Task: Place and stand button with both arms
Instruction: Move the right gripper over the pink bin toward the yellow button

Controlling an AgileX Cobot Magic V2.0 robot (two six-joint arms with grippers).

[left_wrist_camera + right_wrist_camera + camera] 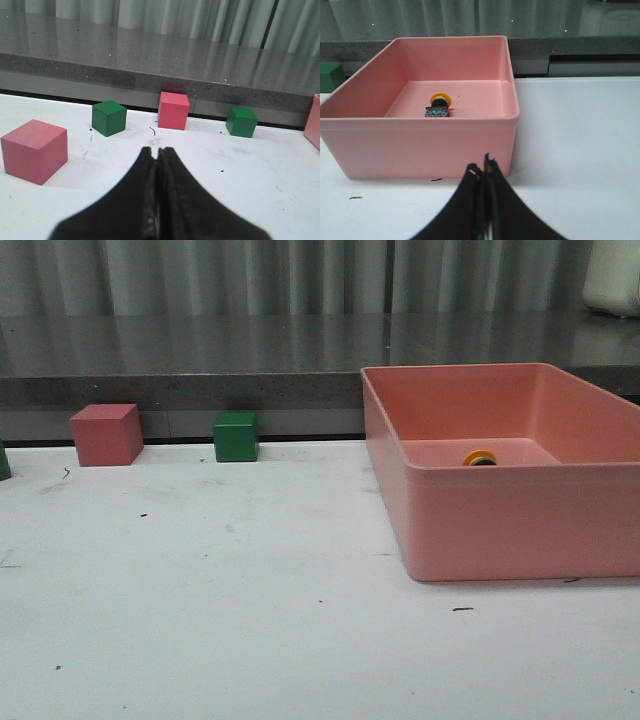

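Yellow-capped button lies on its side inside pink bin; my left gripper and right gripper both clenched, empty.

Yellow-capped button, pink bin

Only the hands show, each in its own wrist view; the left hand is matte black, two broad fingers tapering to narrow tips; the right hand is likewise black, with small pale glints at its fingertips.
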